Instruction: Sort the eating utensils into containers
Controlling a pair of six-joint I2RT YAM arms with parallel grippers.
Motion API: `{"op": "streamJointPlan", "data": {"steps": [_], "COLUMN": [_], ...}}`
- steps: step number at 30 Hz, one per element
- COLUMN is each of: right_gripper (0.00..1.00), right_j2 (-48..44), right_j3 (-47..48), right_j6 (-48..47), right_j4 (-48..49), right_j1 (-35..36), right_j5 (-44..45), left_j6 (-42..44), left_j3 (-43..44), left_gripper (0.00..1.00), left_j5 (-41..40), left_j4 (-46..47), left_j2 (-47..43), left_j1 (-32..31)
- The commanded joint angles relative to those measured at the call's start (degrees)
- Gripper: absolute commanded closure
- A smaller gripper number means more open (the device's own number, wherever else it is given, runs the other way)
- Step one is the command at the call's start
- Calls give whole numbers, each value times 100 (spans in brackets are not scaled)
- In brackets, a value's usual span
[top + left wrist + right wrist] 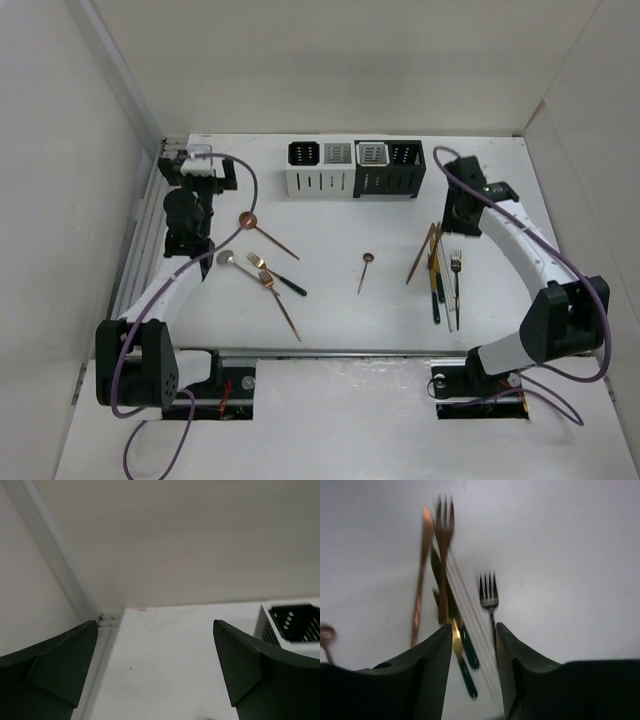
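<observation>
The containers (350, 168) stand in a row at the back middle, black and white holders with slotted sides. One white holder (291, 624) shows at the right of the left wrist view. Utensils lie on the table: a copper spoon (266, 235), a black-handled fork (262, 273), a copper fork (281, 303), a small copper spoon (365, 271), and a pile (440, 270) on the right. My left gripper (203, 167) (155, 626) is open and empty near the back left corner. My right gripper (462, 212) (474, 627) hangs above the pile, jaws a little apart and empty. Below it lie a copper fork (443, 545), a silver fork (489, 596) and black-handled pieces (466, 650).
White walls (90, 150) enclose the table on the left, back and right. A metal rail (140, 250) runs along the left edge. The arm bases (330, 385) sit at the near edge. A copper knife (420, 580) lies at the left of the pile.
</observation>
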Motion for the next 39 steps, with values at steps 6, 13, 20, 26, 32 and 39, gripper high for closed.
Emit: {"op": "streamJointPlan", "data": {"steps": [6,13,20,26,32,39], "right_gripper": [65,72,79,79,64,100], "right_j2": [-152,286,1051,1403,1728,1878], "right_j3": [-1549,-1480,-1480,-1480,-1532,-1147], "right_j6": [1174,1235,946,831,647,506], "right_j4": [-472,-419,-155,65,364,233], "right_j1": [-279,-850,-966,-1019,-1247,-1300], "right_j5": [-1379,-1064,-1142,-1028,-1037,-678], "left_j6": [827,-105,-228,-228,-228,-281], "left_j3": [1373,1180,942,942,942,942], "left_gripper": [1,1,1,1,1,1], "left_j5": [-578,-367,-454,-507,-507,-438], "left_j4": [-2145,-2822,-2998,-2946,-2946,-3129], "left_j2": [183,-80,-212,-265,-265,-265], "left_j1": [-165,-245,-245,-245,-245,-245]}}
